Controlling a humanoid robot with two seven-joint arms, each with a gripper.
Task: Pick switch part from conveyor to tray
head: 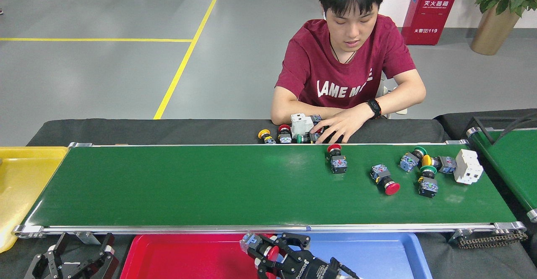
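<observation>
My right gripper [267, 250] is at the bottom centre, above the seam between the red tray [188, 259] and the blue tray [377, 254]. It is shut on a switch part [272, 253] with a red cap and a blue-grey body. The long green conveyor [188, 186] carries several more switch parts at its right end: two red-capped ones [337, 160] [385, 179], two green-capped ones [428, 181] [410, 159] and a yellow-capped one [436, 162]. My left gripper [73, 259] rests low at the bottom left, open, holding nothing.
A white breaker block [467, 166] lies on the belt's far right. A yellow tray [21, 186] sits off the belt's left end. A person sits behind the belt, one hand [337, 126] on more parts on the black table. A second green belt [514, 165] shows at the right.
</observation>
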